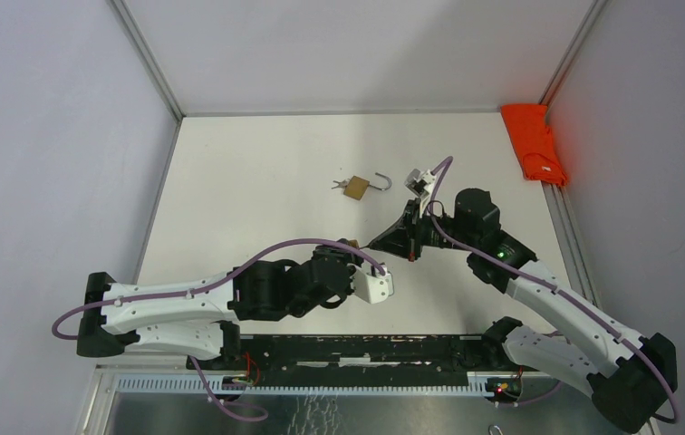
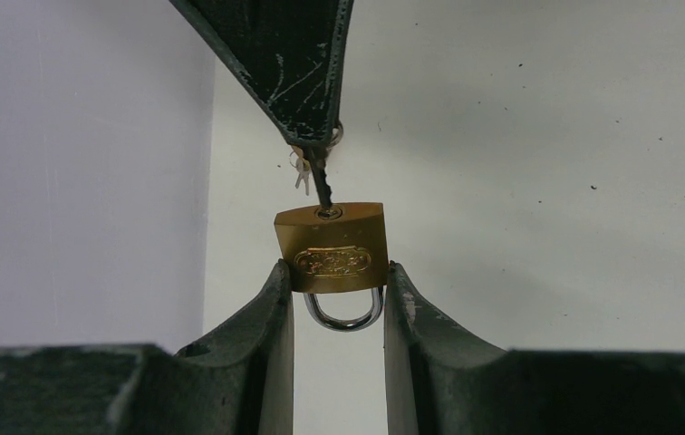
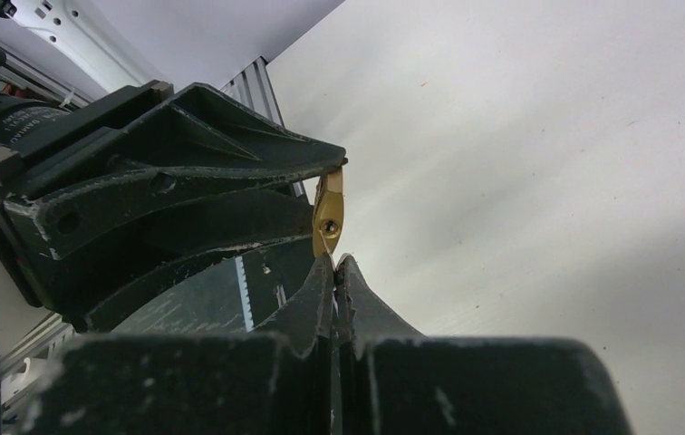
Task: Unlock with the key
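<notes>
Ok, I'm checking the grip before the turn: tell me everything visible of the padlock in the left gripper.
A small brass padlock with an embossed oval plate and a silvery shackle, which looks closed. The left gripper clamps its two sides, shackle toward the wrist, keyhole end away. A key sits just outside the keyhole, pinched by the shut right gripper.

The left arm (image 1: 167, 304) reaches from the near left toward the middle. The left gripper (image 2: 339, 272) stands part-open, its 2 fingers clamping the padlock (image 2: 331, 246) from both sides. The right arm (image 1: 556, 299) stretches in from the near right, wrist turned leftward. The right gripper (image 3: 334, 263) is pinched tight on the key (image 2: 322, 190), meeting the left one tip to tip.
</notes>
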